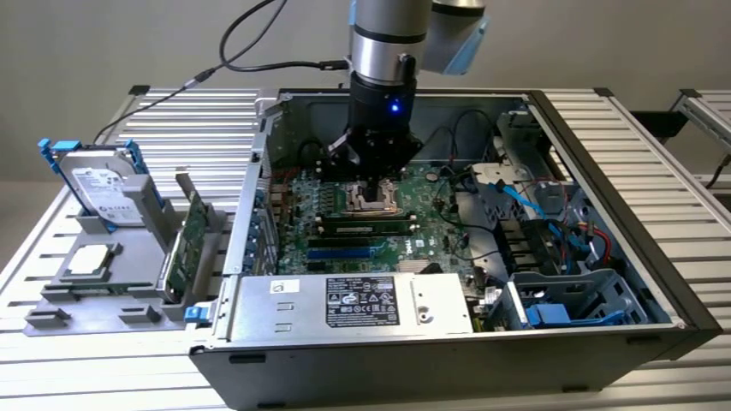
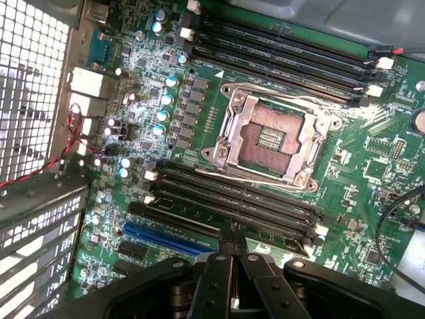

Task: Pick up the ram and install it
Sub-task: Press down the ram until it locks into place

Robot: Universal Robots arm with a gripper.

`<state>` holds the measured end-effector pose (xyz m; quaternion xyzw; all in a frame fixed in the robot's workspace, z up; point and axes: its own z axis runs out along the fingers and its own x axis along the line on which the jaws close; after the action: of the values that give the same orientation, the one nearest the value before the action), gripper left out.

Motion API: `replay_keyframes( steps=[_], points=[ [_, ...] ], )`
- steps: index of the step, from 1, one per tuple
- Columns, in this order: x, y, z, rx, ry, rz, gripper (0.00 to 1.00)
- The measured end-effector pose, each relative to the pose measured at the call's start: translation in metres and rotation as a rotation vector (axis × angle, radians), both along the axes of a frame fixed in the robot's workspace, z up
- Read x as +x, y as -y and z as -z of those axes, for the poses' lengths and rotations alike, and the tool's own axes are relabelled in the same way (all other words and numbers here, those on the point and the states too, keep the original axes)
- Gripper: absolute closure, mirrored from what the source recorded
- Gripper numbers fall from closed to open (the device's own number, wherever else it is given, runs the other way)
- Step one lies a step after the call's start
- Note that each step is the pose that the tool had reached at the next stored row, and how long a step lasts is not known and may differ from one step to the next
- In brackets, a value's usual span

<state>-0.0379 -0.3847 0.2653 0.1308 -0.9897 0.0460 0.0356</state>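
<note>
While hanging upright inside the open computer case (image 1: 594,334), hand (image 2: 232,240) pressed together, empty, above the motherboard (image 2: 192,133).

No legible text except DELL on the motherboard; power supply label (image 1: 363,301) and hard drive label (image 1: 105,190) print unreadable.

A robotics lab or hardware test bench is suggested rather than a home or office. An opened desktop computer case (image 1: 457,257) is laid on its side on a table of ribbed aluminium profiles (image 1: 651,145), with its green motherboard (image 2: 345,179), empty processor socket (image 2: 269,136) and black memory slots (image 2: 232,199) exposed. Beside the case, at the exterior view's left, a hard drive (image 1: 103,188) and circuit boards (image 1: 188,244) are stood in a grey parts holder (image 1: 80,295), and an industrial robot arm (image 1: 395,43) with trailing cables is positioned over the case.
</note>
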Motion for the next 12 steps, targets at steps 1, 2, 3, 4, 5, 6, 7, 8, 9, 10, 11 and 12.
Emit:
replay_keyframes(
  steps=[1,2,3,4,5,6,7,8,9,10,11,12],
  points=[
    [0.0,0.0,0.0,0.0,0.0005,0.013,0.89],
    [0.0,0.0,0.0,0.0,0.001,0.026,0.89],
    [0.0,0.0,0.0,0.0,0.0015,0.038,0.89],
    [0.0,0.0,0.0,0.0,0.0019,0.051,0.89],
    [0.0,0.0,0.0,0.0,0.0022,0.063,0.89],
    [0.0,0.0,0.0,0.0,0.0024,0.075,0.89],
    [0.0,0.0,0.0,0.0,0.0026,0.086,0.89],
    [0.0,0.0,0.0,0.0,0.0028,0.097,0.89],
    [0.0,0.0,0.0,0.0,0.003,0.106,0.89],
    [0.0,0.0,0.0,0.0,0.0033,0.115,0.89],
    [0.0001,0.0,0.0,0.0,0.0035,0.122,0.89],
    [0.0001,0.0,0.0,0.0,0.0037,0.128,0.89]
  ],
)
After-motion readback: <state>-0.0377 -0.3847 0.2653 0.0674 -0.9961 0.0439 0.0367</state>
